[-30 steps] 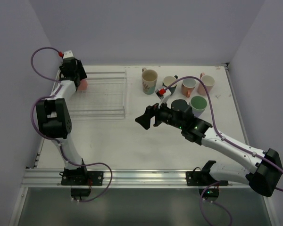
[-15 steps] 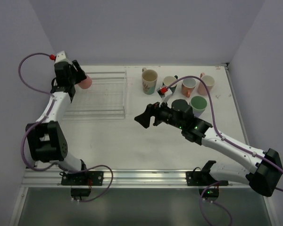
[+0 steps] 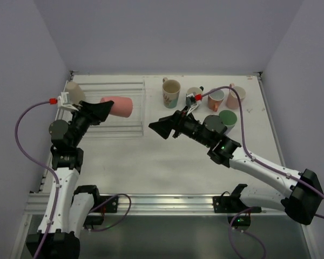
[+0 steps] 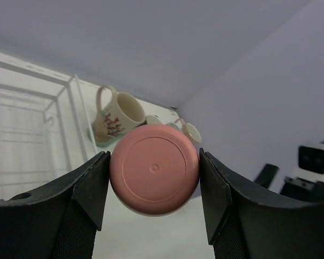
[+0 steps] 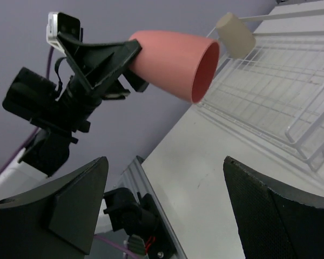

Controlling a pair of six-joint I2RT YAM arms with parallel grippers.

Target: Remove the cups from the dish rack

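Pink tumbler (image 3: 117,106) clamped sideways in left gripper (image 3: 105,110) above dish rack (image 3: 143,108); right gripper (image 3: 157,128) agape beside rack. Right wrist, unlike left wrist: beige cup (image 5: 235,28) at rack's corner. Earlier, tumbler low at rack's left edge.

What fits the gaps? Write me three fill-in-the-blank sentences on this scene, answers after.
1. The left gripper is ____ on the pink cup.
2. The right gripper is ____ and holds nothing.
3. The beige cup rests on the ____.
Missing words: shut; open; rack.
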